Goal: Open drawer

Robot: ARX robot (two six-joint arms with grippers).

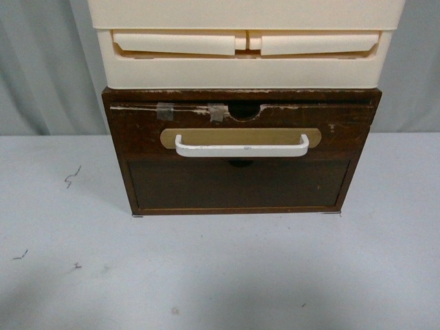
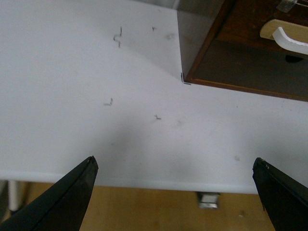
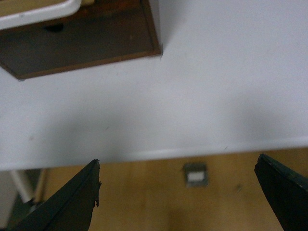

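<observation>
The drawer sits shut in the brown cabinet, under the cream drawers and above a plain panel, on the desk. The left end effector and right end effector hang wide open and empty over the desk's near edge, well apart from the handle.

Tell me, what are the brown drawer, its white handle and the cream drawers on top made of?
The brown drawer looks like dark-stained wood with a worn matte finish: its top edge is chipped pale and patched with tape. Its white bar handle is smooth and slightly glossy, plastic or painted metal; I can't tell which. The cream drawers look like moulded plastic: uniform colour, rounded edges.
</observation>
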